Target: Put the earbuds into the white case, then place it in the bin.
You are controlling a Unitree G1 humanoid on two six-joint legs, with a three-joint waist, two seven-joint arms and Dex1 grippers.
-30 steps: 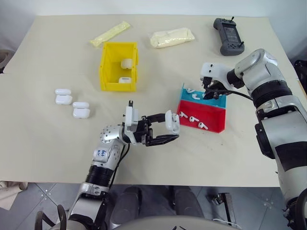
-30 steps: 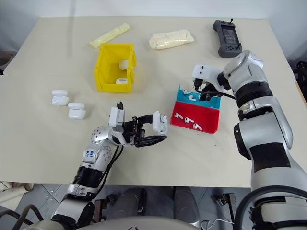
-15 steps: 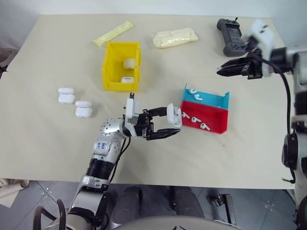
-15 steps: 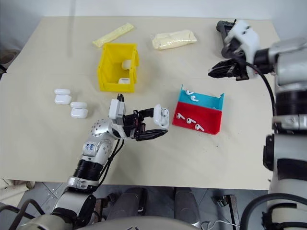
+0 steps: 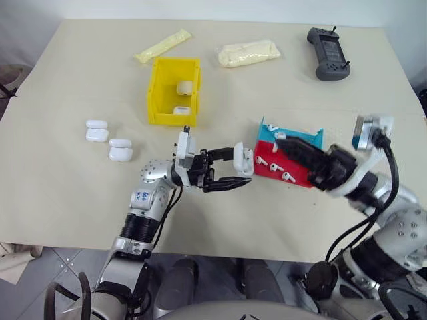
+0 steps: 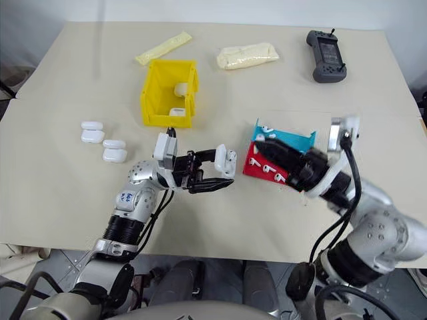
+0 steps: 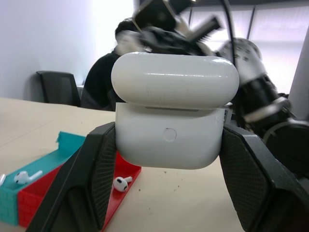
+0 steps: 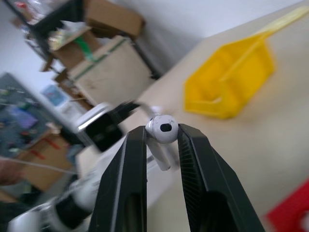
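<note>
At the centre of the frame, above the tabletop (image 5: 60, 193), the left gripper (image 5: 241, 171) clamps the white case (image 5: 243, 161) with its lid ajar, so the right gripper (image 8: 163, 137), pinching an earbud (image 8: 161, 131), should approach slowly, stem aimed into the opening.

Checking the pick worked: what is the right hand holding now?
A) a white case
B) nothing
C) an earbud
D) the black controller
C: in the right wrist view an earbud sits pinched between the right hand's two black fingers.
</note>
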